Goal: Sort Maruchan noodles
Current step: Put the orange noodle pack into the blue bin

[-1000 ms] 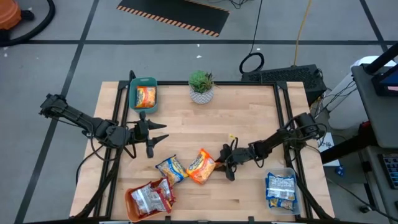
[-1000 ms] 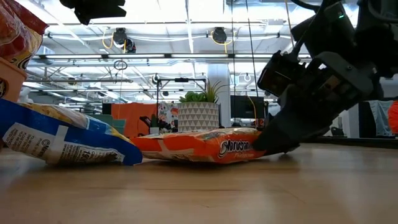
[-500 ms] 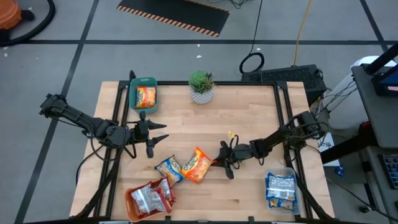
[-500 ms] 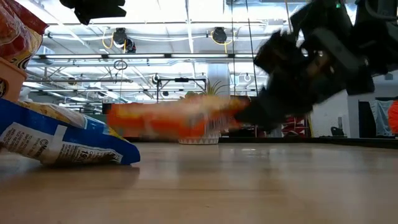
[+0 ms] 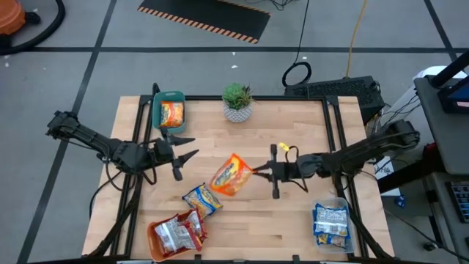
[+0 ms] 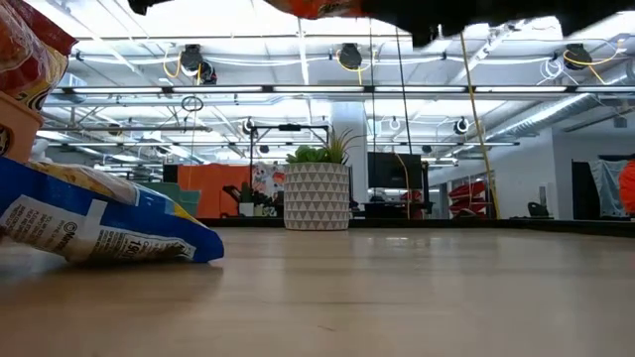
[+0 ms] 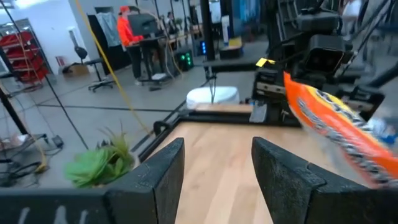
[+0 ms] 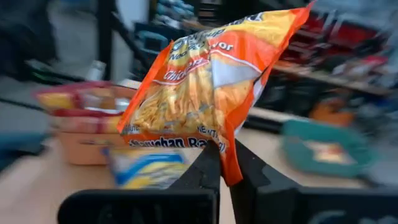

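Observation:
An orange noodle packet (image 5: pixel 230 175) hangs above the table's middle, with my right gripper (image 5: pixel 255 172) shut on it; the right wrist view shows the same packet (image 8: pixel 205 99) large. A blue-and-yellow packet (image 5: pixel 201 199) lies flat on the wood nearer the front, also seen in the low view (image 6: pixel 99 223). My left gripper (image 5: pixel 187 150) stands open above the table's left part with nothing between its fingers (image 7: pixel 163 171); its wrist view catches the orange packet (image 7: pixel 336 134) ahead of it. My right gripper pinches the orange packet's edge at one corner (image 8: pixel 227 163) between its two fingers. The fingers lie about level and come from the table's right side. The packet is lifted clear of the table and sticks out from the fingertips toward the table's left.
A teal bin (image 5: pixel 169 99) with an orange packet stands at the far left, an orange bin (image 5: pixel 152 238) with silver-red packets at the near left, a clear bin (image 5: pixel 331 224) with blue packets at the near right. A potted plant (image 5: pixel 237 101) stands at the far edge.
My right gripper has shut on the orange packet's edge and risen, drawing back a little toward the far edge. The packet, which lay flat on the table, is now lifted clear and has left the low view's middle.

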Robot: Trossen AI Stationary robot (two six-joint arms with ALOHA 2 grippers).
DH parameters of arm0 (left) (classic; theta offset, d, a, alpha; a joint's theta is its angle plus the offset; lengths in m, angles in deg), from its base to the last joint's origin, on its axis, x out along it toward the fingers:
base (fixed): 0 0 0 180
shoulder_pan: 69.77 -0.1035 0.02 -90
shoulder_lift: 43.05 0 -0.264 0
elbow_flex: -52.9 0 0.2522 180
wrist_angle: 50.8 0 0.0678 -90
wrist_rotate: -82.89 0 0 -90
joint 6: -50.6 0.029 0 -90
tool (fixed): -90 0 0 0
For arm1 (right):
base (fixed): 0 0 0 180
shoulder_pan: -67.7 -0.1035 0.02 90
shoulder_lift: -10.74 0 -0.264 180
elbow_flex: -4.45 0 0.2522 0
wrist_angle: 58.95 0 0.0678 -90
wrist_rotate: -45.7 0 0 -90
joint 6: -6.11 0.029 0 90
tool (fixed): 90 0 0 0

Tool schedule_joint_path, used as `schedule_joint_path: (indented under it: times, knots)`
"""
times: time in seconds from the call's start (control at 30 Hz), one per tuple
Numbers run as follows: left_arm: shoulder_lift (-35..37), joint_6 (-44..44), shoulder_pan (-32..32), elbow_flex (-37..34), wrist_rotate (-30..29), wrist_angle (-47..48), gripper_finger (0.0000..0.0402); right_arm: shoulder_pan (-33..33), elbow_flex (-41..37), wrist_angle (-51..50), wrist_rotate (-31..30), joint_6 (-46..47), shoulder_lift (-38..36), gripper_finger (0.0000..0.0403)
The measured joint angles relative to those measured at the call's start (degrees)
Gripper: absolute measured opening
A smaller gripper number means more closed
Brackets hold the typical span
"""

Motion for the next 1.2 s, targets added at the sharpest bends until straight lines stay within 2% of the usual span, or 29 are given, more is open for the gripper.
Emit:
schedule_joint_path:
  times: [0.23, 0.4, 0.53, 0.73, 0.87, 1.0, 1.1, 1.2]
  knots:
    - [0.0, 0.7, 0.5, 0.0, 0.6, -5.7, 0.0193, -0.1, 10.0, -15.8, -6.5, -13.9, -2.3, 0.0001]
    - [0.7, -0.2, 1.9, 0.0, 0.9, -6.9, 0.0193, -0.1, 13.3, -17.2, -10.8, -19.9, -1.9, 0.0001]
    - [1.8, -0.1, 3.1, 0.0, 4.8, -6.6, 0.0193, -0.5, 13.5, -17.5, -12.5, -20.4, -1.9, 0.0000]
    - [3.1, -6.7, 3.2, 0.0, 11.6, -6.8, 0.0193, -2.4, 13.5, -17.5, -20.3, -19.7, -1.2, 0.0000]
    - [2.9, -8.0, 3.2, 0.0, 15.5, -6.4, 0.0193, -2.4, 13.5, -17.0, -22.9, -16.6, -1.3, 0.0000]
    - [1.4, -7.7, 2.9, 0.0, 17.0, -5.6, 0.0195, -2.4, 13.5, -14.8, -25.2, -16.7, -1.3, 0.0000]
    - [0.3, -7.6, 1.7, 0.0, 20.4, -4.4, 0.0216, -2.4, 13.5, -13.0, -25.0, -16.8, -1.3, 0.0000]
    - [-1.4, -8.3, 0.3, 0.0, 24.2, -3.5, 0.0262, -2.4, 13.5, -11.6, -22.5, -17.1, -1.3, 0.0000]
